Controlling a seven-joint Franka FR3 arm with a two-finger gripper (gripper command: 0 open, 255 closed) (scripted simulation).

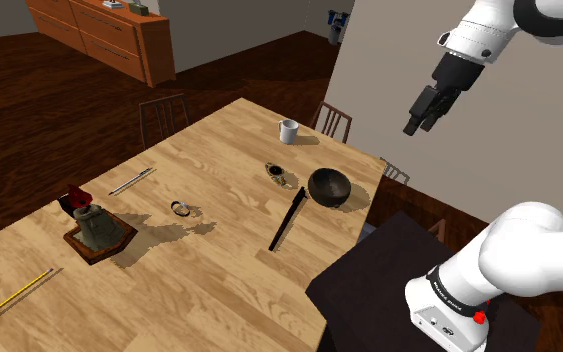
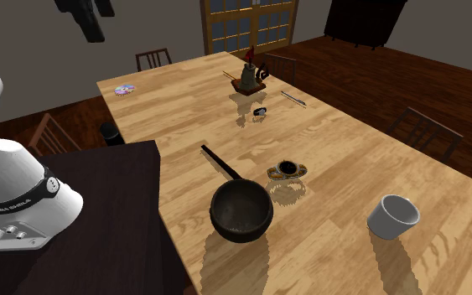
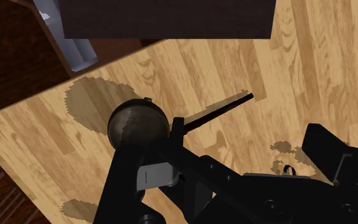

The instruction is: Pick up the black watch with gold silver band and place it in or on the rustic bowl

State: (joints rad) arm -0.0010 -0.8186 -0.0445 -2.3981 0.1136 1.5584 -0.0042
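Nothing of the job is done yet, as far as I can judge. The black-faced watch with the gold and silver band lies flat on the light wooden table, untouched, and the dark, rough-looking round bowl stands empty just beside it, towards the shoulder view's right, the two near but not touching. My black two-finger pincer hangs high in the air with its fingers standing apart and nothing between them. The watch is well below me and off towards the shoulder view's left, with the bowl lying closer under my hand than the watch does. In the wrist view I look down on the bowl and on the thin black stick next to it. So the whole sequence remains: come down over the watch, close on it, lift, and carry it the short way across to the bowl. A second, smaller watch-like thing lies farther along the table; I must not mistake it.
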